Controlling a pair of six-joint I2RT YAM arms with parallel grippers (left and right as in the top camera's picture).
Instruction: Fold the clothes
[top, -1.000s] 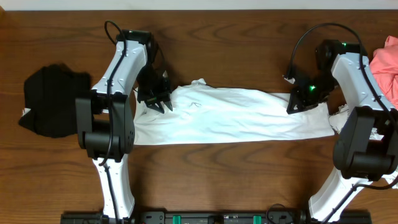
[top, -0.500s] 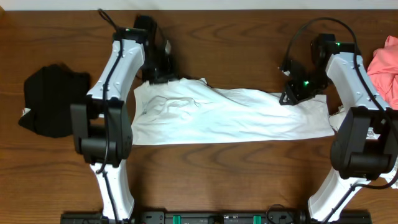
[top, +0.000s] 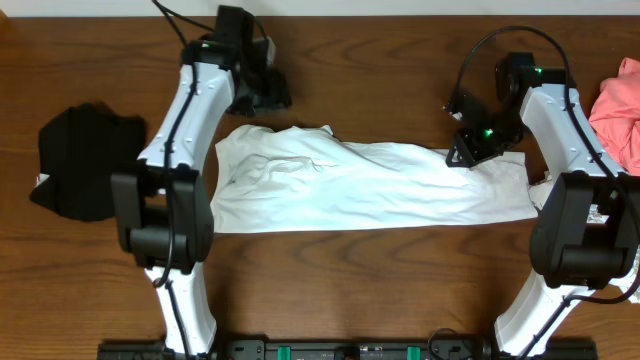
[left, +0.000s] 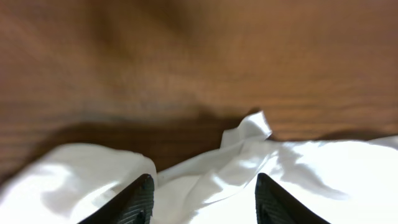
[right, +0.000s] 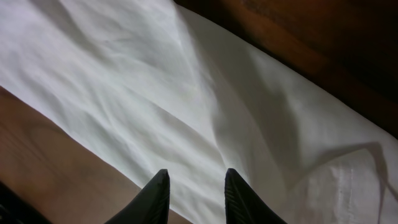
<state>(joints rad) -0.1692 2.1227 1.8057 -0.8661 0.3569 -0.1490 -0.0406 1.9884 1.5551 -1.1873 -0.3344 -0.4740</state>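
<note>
Left claw (left: 204, 182) agape, clear of white T-shirt (left: 311, 174), beyond far edge.

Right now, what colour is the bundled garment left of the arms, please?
Black garment; clearest in the overhead view.

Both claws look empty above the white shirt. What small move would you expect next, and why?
Probably the left gripper dips to pinch the white shirt at its far edge, near the left end, for a fold inward. The shirt lies as a long band; this and the right gripper hover open, empty.
</note>
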